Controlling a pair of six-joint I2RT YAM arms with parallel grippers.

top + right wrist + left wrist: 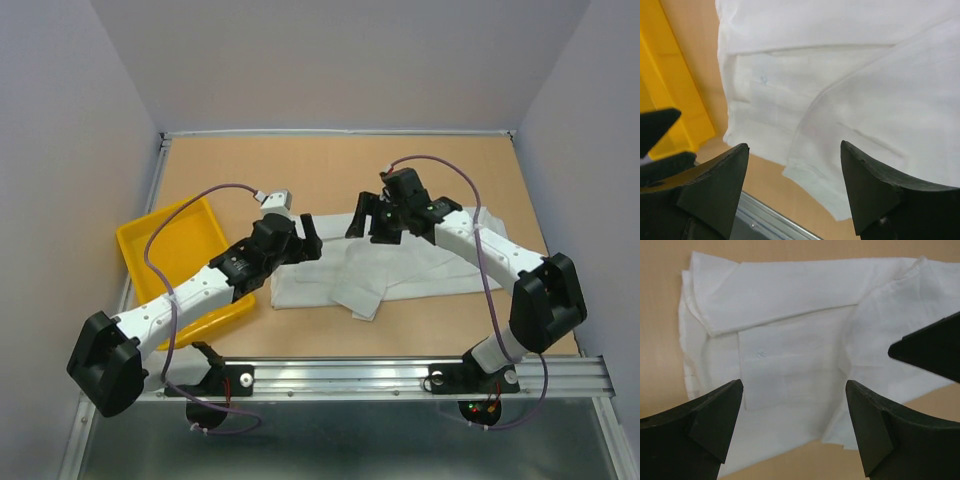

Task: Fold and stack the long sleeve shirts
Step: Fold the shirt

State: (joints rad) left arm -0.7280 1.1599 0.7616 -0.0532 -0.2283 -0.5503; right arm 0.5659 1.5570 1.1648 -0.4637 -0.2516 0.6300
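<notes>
One long sleeve shirt (pixel 420 265), white and partly folded, lies flat on the tan table in the middle, with a sleeve cuff sticking out toward the near edge. My left gripper (pixel 308 240) hovers over the shirt's left end, open and empty. My right gripper (pixel 368 222) hovers above the shirt's far middle, also open and empty. In the left wrist view the shirt (pixel 790 325) spreads beyond the gripper (pixel 794 385), a sleeve folded across it. In the right wrist view the shirt (pixel 840 75) and its cuff lie below the gripper (pixel 794 146).
A yellow tray (pixel 175 240) sits at the left, under the left arm, and close to the shirt's left end (pixel 675 100). A metal rail (pixel 400 375) runs along the near table edge. Grey walls close in the table on three sides.
</notes>
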